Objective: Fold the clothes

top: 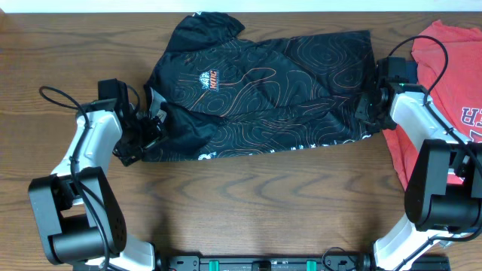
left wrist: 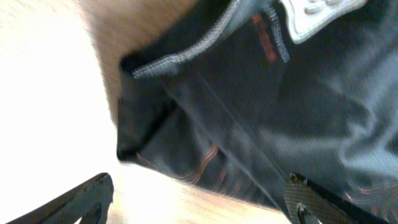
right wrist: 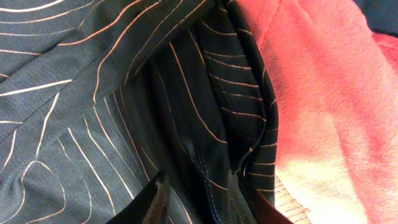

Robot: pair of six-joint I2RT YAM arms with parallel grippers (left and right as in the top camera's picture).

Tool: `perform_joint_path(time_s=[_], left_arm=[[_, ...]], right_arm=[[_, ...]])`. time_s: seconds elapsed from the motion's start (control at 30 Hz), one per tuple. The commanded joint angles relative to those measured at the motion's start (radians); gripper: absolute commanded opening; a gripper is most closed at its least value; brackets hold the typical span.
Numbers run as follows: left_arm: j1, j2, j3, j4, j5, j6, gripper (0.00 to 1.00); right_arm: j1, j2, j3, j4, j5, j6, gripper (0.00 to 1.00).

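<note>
As the left gripper (left wrist: 199, 208) hung over the collar end, I logged its fingers (left wrist: 87, 196) spread wide with nothing held and dark cloth lying under the gap. Right gripper (right wrist: 202, 200): fingers closed in on a raised ridge of hem, not yet pinching it. Both worked the thin black sports shirt with orange-and-white contour lines (top: 263, 83), one at its left end, the other at its right edge. It lay spread but rumpled across the far middle of the brown wooden table (top: 248, 203), small orange chest logo (top: 217, 80) facing up. A red cotton shirt (top: 452, 68) lay against its right edge.
</note>
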Motion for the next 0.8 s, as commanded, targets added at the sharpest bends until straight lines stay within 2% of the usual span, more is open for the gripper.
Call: perform_joint_path(time_s=[0.0,0.23,0.3,0.33,0.47,0.5,0.6,0.77], left_arm=[[-0.002,0.005,-0.045,0.047,-0.056,-0.021,0.9],[-0.002,0.005,-0.148,0.16,-0.042,-0.035,0.89],[-0.002,0.005,-0.172,0.2,-0.022,-0.035,0.81],[-0.002,0.005,-0.179,0.209,-0.019,-0.035,0.73],[0.003,0.005,-0.18,0.217,-0.021,-0.034,0.11],[0.01,0.004,-0.18,0.219,-0.022,-0.034,0.06],[0.046,-0.006,-0.179,0.208,-0.028,-0.035,0.06],[0.179,-0.059,-0.179,0.16,-0.055,-0.035,0.06]], right_arm=[[0.004,-0.018,0.001,-0.008,-0.007,-0.019,0.31],[0.004,-0.018,0.001,-0.021,-0.007,-0.03,0.32],[0.004,-0.018,0.001,-0.026,-0.007,-0.03,0.32],[0.004,-0.018,0.001,-0.03,-0.007,-0.03,0.32],[0.004,-0.018,0.001,-0.046,-0.007,-0.03,0.32],[0.004,-0.018,0.001,-0.051,-0.007,-0.03,0.32],[0.004,-0.018,0.001,-0.072,-0.007,-0.03,0.31],[0.004,-0.019,0.001,-0.129,-0.014,-0.03,0.29]])
